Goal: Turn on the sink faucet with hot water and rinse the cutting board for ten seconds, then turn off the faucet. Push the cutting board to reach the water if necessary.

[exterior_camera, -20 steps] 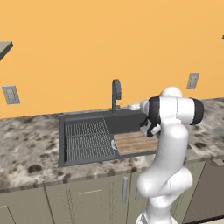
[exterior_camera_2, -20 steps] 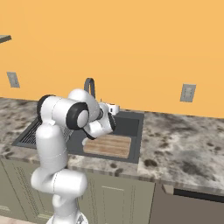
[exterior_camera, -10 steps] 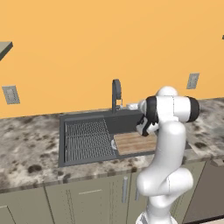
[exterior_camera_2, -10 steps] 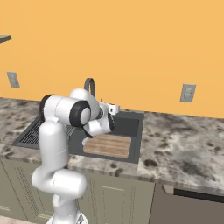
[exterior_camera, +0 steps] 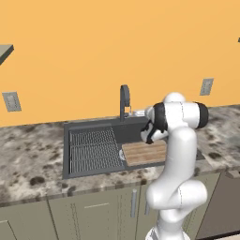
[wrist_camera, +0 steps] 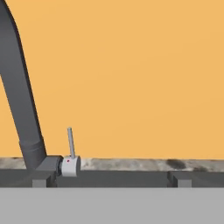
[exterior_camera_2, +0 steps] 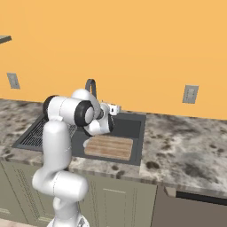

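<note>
I hold gripper [exterior_camera_2: 114,108] wide open, empty, near sink faucet [exterior_camera: 124,100]. Cutting board [exterior_camera_2: 109,147] flat in sink [exterior_camera: 66,151], 4 o'clock of faucet. Lever [wrist_camera: 70,142] upright, slim, likely stiff, slippery; I'd nudge near its tip. No water.

**No readable writing**

We find no text, label, brand, number or sign that we can read anywhere in these pictures. The nearest thing to a mark is a small red dot on the grey lever base [wrist_camera: 70,166] of the faucet [wrist_camera: 19,105] (a dot only, with no letters beside it). The wall plates [exterior_camera_2: 191,94] are plain grey and carry no lettering that we can make out.
</note>
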{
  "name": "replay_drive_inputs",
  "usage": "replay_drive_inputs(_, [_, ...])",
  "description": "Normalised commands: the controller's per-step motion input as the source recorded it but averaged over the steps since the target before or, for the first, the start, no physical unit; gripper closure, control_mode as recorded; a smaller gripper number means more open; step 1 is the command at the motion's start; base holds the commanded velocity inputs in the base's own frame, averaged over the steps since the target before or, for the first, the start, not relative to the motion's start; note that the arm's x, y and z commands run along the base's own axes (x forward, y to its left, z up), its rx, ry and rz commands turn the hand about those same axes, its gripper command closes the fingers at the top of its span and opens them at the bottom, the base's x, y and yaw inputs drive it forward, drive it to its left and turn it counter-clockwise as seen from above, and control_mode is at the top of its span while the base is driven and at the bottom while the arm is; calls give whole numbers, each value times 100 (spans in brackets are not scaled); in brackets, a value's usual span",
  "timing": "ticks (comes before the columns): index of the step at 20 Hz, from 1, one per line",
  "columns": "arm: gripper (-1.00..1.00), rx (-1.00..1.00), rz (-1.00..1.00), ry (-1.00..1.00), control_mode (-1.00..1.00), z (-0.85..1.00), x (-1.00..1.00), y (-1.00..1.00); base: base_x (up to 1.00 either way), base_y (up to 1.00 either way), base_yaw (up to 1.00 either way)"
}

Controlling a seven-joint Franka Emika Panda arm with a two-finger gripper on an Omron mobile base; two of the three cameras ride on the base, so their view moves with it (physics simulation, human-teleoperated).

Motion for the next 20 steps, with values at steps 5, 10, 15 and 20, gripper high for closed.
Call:
replay_drive_inputs(5, [-100,0,4,-3,-100,-11,7,2,0,0,0])
replay_drive_inputs(10, [-100,0,2,0,-100,-15,1,0,0,0,0])
replay_drive_inputs(15, [-100,0,0,-2,-100,-10,1,0,0,0,0])
replay_drive_inputs(20, [-100,1,0,-9,-100,-17,3,0,0,0,0])
